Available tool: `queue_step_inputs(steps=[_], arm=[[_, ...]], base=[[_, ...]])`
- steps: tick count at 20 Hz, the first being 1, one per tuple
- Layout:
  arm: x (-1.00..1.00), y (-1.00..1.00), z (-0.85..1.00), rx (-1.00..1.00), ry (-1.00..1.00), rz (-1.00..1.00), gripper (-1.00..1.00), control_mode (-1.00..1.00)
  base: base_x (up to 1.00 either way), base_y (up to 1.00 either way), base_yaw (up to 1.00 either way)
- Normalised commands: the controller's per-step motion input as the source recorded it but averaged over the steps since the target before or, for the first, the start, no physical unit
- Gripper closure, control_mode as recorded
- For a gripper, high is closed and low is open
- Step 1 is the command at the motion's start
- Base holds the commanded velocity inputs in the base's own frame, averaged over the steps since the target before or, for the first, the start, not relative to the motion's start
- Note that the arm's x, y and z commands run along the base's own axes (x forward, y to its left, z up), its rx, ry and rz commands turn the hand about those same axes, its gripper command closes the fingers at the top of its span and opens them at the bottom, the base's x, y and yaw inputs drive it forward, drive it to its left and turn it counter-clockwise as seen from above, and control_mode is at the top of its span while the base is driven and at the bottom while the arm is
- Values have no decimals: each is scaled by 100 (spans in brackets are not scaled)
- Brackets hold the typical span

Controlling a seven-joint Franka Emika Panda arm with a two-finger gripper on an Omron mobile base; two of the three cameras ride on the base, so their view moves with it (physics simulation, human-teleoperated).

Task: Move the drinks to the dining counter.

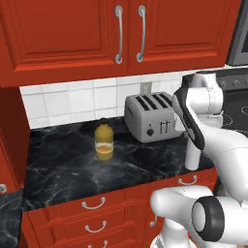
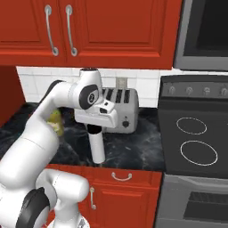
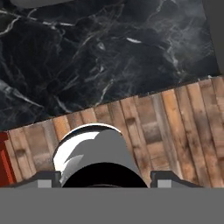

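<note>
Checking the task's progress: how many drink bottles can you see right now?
2. The juice bottle stands on the worktop left of the toaster. The white bottle hangs upright in the end effector over the worktop's front edge.

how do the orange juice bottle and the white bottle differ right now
The squat amber-orange juice bottle stands free on the black marbled worktop, left of the silver toaster; the slim white cylindrical bottle sits at the worktop's front edge under the gripper. The juice bottle is shorter, wider and labelled; the white bottle is taller, narrower and plain. The juice bottle is untouched; the white bottle sits between the jaws. Both stand upright.
</note>
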Motion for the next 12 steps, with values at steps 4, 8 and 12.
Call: queue_step_inputs(steps=[4, 8, 12], arm=[[0, 0, 0, 0, 0, 0, 100, 100], [0, 0, 0, 0, 0, 0, 100, 100], [0, 0, 0, 0, 0, 0, 100, 100]], base=[[-27, -52, -61], [-1, -37, -72], [7, -53, -82]])
